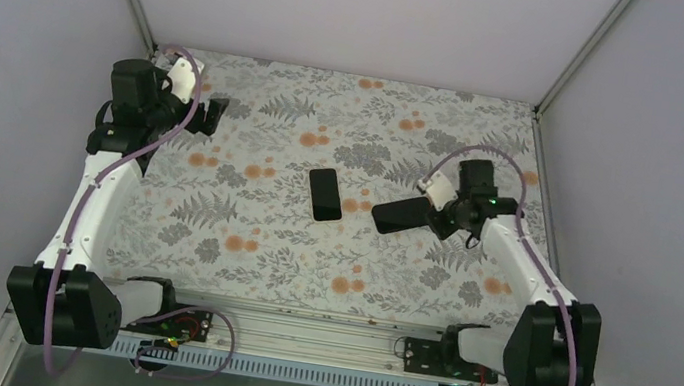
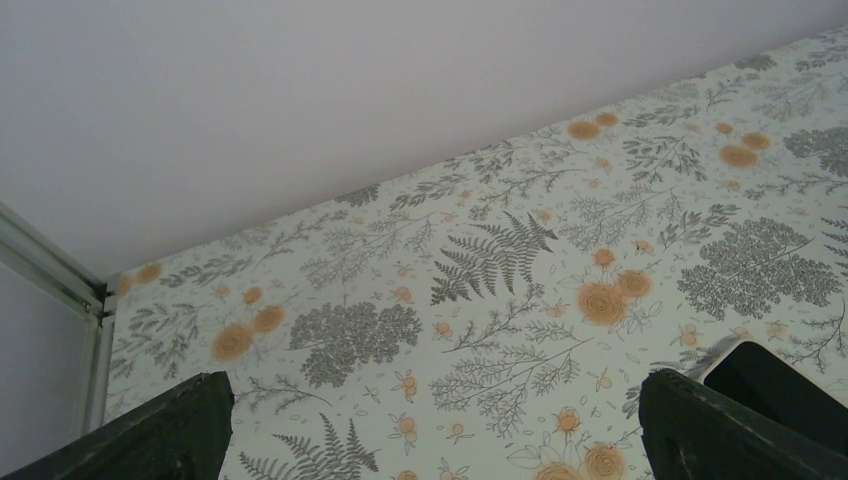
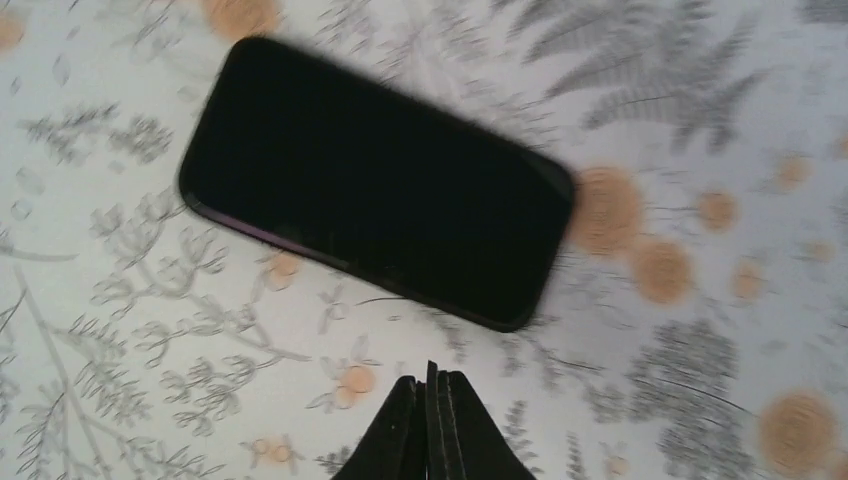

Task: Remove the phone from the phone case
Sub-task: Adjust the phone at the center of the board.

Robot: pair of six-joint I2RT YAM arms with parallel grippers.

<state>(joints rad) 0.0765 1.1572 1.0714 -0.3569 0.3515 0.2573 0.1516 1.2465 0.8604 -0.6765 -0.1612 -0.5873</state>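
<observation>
The phone [image 1: 325, 195] lies flat on the floral table near the middle, black glass up. It fills the upper part of the right wrist view [image 3: 375, 180]. My right gripper [image 1: 429, 209] hovers just right of the phone, shut and empty. The case is a thin black shell that lies flat on the table to the left, apart from the phone. In the right wrist view the gripper [image 3: 432, 385] has nothing between its closed fingertips. My left gripper [image 1: 215, 115] is open and empty at the far left back. Its fingers [image 2: 190, 430] stand wide apart.
The floral mat [image 1: 240, 239] covers the table, with grey walls on three sides and a metal rail [image 1: 298, 333] along the near edge. In the left wrist view a dark rounded corner with a pale rim [image 2: 775, 385] shows behind the right finger.
</observation>
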